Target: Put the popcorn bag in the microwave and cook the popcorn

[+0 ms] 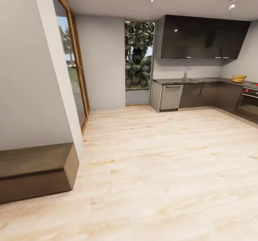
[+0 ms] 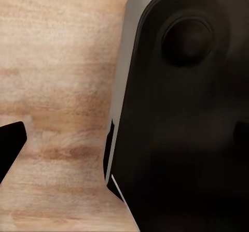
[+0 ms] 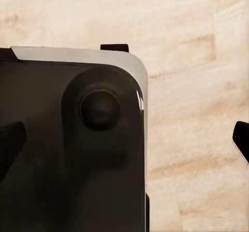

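You are looking across a wide pale wood floor (image 1: 150,169) toward the kitchen at the far right. The countertop (image 1: 200,80) runs along the far wall as a dark glossy slab over dark cabinet fronts (image 1: 200,95), then turns toward you along the right wall. A steel dishwasher front (image 1: 171,97) sits at its left end, a tap (image 1: 185,72) stands over the sink area, and dark upper cabinets (image 1: 204,37) hang above. On the right run of the countertop, near the corner, you see a squat tan ringed object that matches the popcorn bag (image 1: 238,78); it is too small to confirm detail. Just beyond it on the right, a built-in oven (image 1: 249,103) with red knobs shows at the frame edge. A tall window with plants (image 1: 139,60) stands at the far centre, a wood-framed glass door (image 1: 73,65) at the left, and a low brown bench (image 1: 36,171) at the near left. In the left wrist view, the left gripper (image 2: 59,151) shows one dark fingertip at each side with floor between them, set wide apart, holding nothing, beside the robot's dark base (image 2: 187,118). In the right wrist view, the right gripper (image 3: 124,141) likewise stands wide, empty, over the dark base (image 3: 72,149) and floor.
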`<state>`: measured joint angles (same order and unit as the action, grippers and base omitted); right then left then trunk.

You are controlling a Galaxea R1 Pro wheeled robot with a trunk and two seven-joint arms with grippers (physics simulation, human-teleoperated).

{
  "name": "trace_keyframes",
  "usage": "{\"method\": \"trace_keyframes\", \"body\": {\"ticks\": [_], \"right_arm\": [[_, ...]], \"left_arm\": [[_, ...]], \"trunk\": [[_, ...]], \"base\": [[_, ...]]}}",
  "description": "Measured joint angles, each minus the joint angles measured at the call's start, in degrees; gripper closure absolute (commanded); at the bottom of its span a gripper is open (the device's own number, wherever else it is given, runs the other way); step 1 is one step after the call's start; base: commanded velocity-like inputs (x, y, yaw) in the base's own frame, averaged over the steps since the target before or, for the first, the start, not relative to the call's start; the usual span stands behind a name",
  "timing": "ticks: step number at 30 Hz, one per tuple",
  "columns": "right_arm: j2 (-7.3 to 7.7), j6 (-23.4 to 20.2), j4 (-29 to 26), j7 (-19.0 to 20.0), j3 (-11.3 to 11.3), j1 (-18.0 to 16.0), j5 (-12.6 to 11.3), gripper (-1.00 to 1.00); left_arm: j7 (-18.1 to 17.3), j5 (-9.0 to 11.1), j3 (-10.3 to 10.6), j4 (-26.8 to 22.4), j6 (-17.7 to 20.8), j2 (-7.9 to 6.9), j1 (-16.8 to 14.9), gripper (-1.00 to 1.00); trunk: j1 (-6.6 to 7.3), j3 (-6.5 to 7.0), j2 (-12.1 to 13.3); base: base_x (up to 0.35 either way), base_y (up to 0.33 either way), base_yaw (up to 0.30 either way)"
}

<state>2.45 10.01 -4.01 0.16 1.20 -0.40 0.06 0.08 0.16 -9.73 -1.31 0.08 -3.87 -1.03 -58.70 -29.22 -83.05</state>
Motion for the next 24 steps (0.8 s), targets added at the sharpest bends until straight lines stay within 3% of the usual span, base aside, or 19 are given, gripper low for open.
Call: {"method": "trace_keyframes", "body": {"ticks": [24], "right_arm": [[-0.07,-0.02,0.00,0.00,0.30,0.00,-0.20,-1.00]], "left_arm": [[0.00,0.00,-0.07,0.00,0.00,0.00,0.00,-1.00]], "trunk": [[0.00,0.00,0.00]], "base": [[0.336,0.000,0.000]]}}
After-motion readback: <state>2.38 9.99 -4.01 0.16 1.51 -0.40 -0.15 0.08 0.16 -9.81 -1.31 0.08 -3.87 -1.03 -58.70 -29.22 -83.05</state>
